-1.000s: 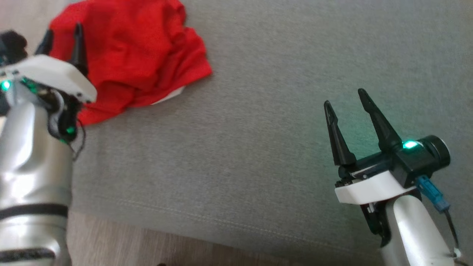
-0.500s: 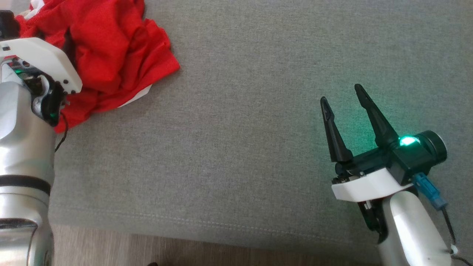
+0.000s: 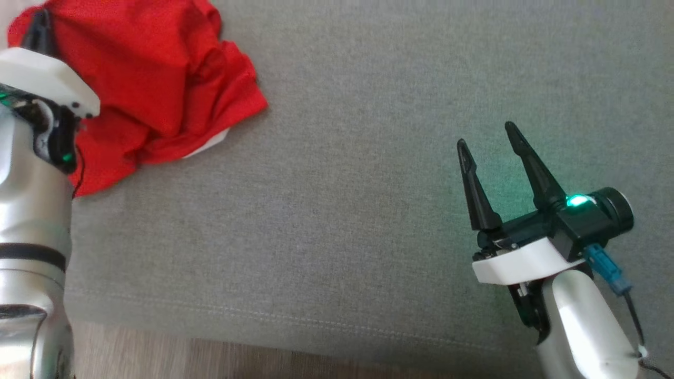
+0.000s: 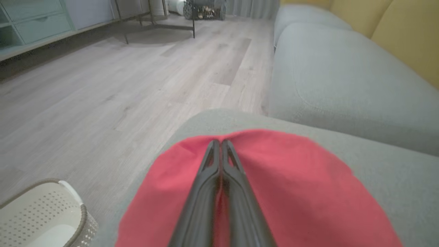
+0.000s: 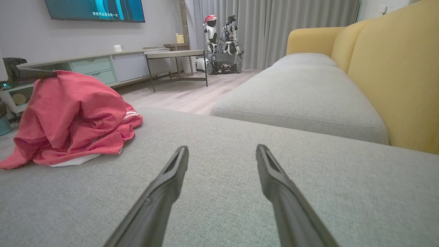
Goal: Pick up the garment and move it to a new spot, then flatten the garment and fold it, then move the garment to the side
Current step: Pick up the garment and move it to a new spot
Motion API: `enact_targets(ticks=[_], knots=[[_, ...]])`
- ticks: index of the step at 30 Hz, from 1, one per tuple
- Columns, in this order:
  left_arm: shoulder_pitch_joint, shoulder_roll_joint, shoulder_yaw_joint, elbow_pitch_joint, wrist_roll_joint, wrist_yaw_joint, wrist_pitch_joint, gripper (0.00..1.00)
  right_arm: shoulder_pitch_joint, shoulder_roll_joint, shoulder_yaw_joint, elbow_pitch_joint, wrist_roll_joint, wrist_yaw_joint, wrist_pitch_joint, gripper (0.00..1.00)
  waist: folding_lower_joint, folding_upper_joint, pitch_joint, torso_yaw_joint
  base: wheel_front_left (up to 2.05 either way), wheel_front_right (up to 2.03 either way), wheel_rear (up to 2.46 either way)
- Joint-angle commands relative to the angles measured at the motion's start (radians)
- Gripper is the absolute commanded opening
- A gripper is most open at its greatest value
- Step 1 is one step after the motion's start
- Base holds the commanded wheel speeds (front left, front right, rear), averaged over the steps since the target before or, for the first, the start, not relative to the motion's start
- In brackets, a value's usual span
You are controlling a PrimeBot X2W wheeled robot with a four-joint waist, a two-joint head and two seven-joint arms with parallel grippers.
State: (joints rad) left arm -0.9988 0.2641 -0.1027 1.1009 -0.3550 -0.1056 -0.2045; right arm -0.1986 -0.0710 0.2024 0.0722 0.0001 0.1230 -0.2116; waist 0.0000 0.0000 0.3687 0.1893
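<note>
at the left end of the sofa cushion, your left gripper is pinched tight on the red garment, tenting it into a heap with no clear long axis; its white-trimmed corner points toward the cushion's middle. near the front edge, your right gripper gapes wide, empty.

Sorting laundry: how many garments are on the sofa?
1. The red garment is heaped at the left end of the grey cushion, its top pinched in the left gripper. A white edge shows beneath it; whether that is trim or a second piece, I cannot tell.
</note>
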Motion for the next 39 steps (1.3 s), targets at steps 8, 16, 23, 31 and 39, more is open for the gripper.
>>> enact_targets(ticks=[8, 16, 23, 31, 39], knots=[[-0.04, 0.046, 0.061, -0.291, -0.018, -0.005, -0.056, 0.0, 0.001, 0.02, 0.019, 0.021, 0.04, 0.008, -0.035, 1.0, 0.0, 0.0, -0.134, 0.018, 0.0, 0.0, 0.0], [0.007, -0.026, 0.023, -0.565, -0.026, -0.006, -0.016, 0.0, 0.004, 0.021, 0.01, 0.042, 0.103, 0.008, -0.048, 1.0, 0.0, 0.0, -0.21, -0.023, 0.0, 0.0, 0.0], [0.04, -0.097, -0.04, -0.736, -0.035, 0.016, 0.102, 0.0, -0.003, 0.021, -0.018, 0.01, 0.13, 0.008, -0.05, 1.0, 0.0, 0.0, -0.218, -0.094, 0.0, 0.0, 0.0], [0.072, -0.168, -0.132, -0.806, -0.009, 0.067, 0.169, 0.0, -0.036, 0.021, -0.035, -0.058, 0.155, 0.008, -0.05, 1.0, 0.0, 0.0, -0.171, -0.268, 0.0, 0.0, 0.0], [0.055, -0.209, -0.266, -0.69, 0.004, 0.111, 0.135, 0.0, -0.079, 0.021, -0.04, -0.139, 0.198, 0.008, -0.05, 1.0, 0.0, 0.0, -0.085, -0.464, 0.0, 0.0, 0.0]])
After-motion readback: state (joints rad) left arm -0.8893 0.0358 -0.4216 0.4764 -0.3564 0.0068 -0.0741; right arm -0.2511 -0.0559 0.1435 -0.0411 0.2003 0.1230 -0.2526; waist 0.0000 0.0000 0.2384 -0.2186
